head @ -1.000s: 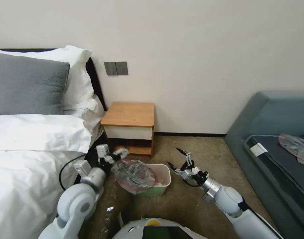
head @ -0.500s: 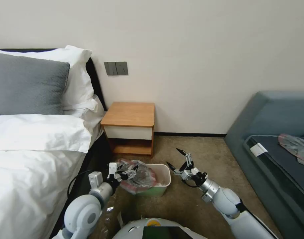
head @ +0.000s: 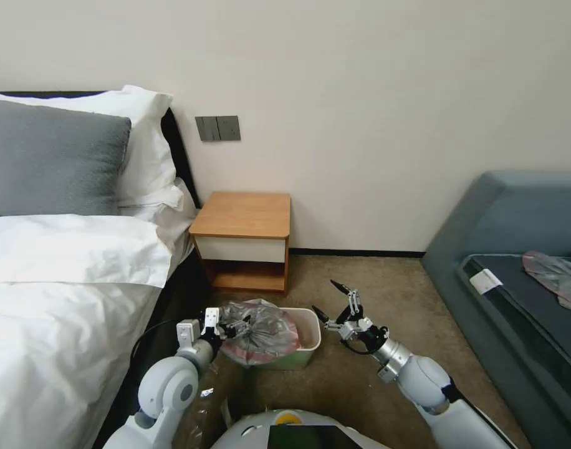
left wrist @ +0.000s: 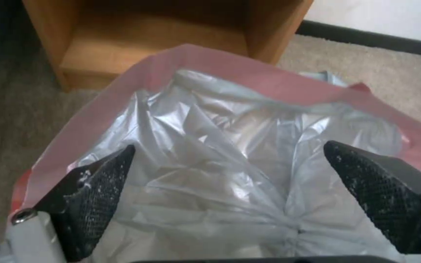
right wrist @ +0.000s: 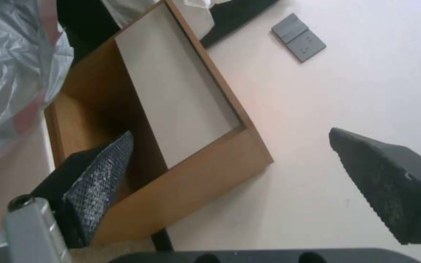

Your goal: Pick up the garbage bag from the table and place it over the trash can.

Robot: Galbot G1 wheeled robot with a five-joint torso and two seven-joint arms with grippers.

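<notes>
Your left pincer (head: 232, 324) is spread apart, fingers (left wrist: 98, 190) against the garbage bag (head: 260, 330) draped over the trash can (head: 304, 349). Right pincer (head: 332, 299) gapes empty just beside the can, wall beyond.

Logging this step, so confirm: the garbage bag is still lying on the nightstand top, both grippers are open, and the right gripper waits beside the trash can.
Wrong about the garbage bag: the head view shows it bunched over the trash can, at the left gripper, and the nightstand top bare. Both grippers are open, and the right gripper does wait beside the can.
</notes>
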